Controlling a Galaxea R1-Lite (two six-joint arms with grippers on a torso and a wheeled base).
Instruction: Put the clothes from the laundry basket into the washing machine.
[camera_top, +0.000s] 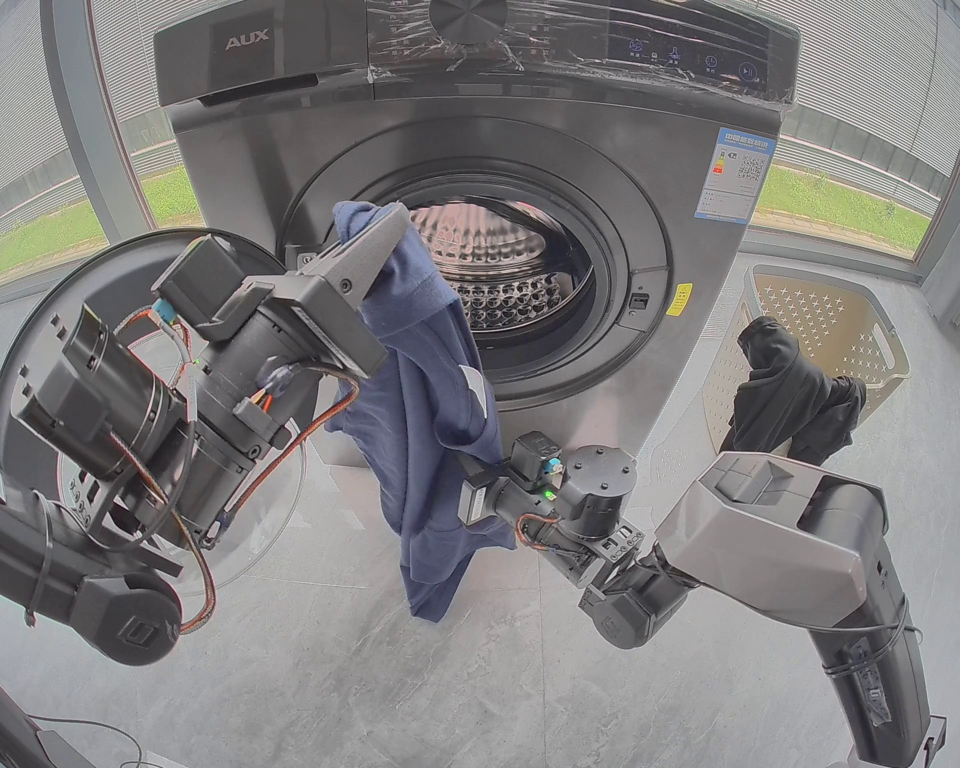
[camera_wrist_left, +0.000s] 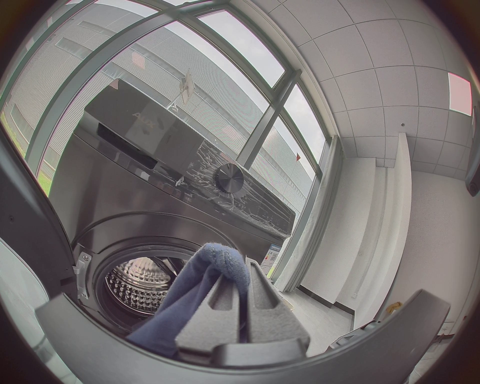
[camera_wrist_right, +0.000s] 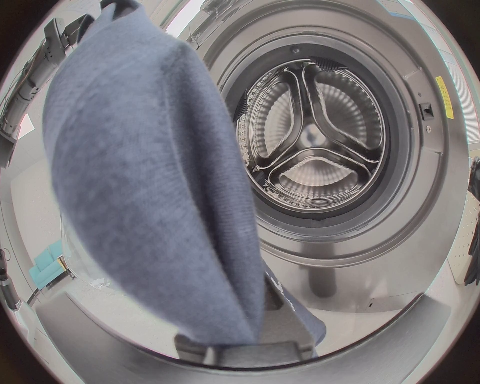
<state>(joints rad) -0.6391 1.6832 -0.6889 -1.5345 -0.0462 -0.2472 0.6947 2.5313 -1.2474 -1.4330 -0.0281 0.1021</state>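
Left jaws: clamped on the top of the navy shirt (camera_top: 430, 400), high before the washing machine (camera_top: 620, 130) opening.
Right jaws: pinching the shirt lower down, at its side.
Laundry basket (camera_top: 830, 310): black garment (camera_top: 790, 395) draped over its rim.

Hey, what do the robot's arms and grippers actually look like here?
The left arm is black cylinders with a looping orange braided cable; the left gripper is grey with wedge-shaped fingers. The right arm has an angular light-grey shell over black joints, thin red wires and a green light; the right gripper looks grey too.
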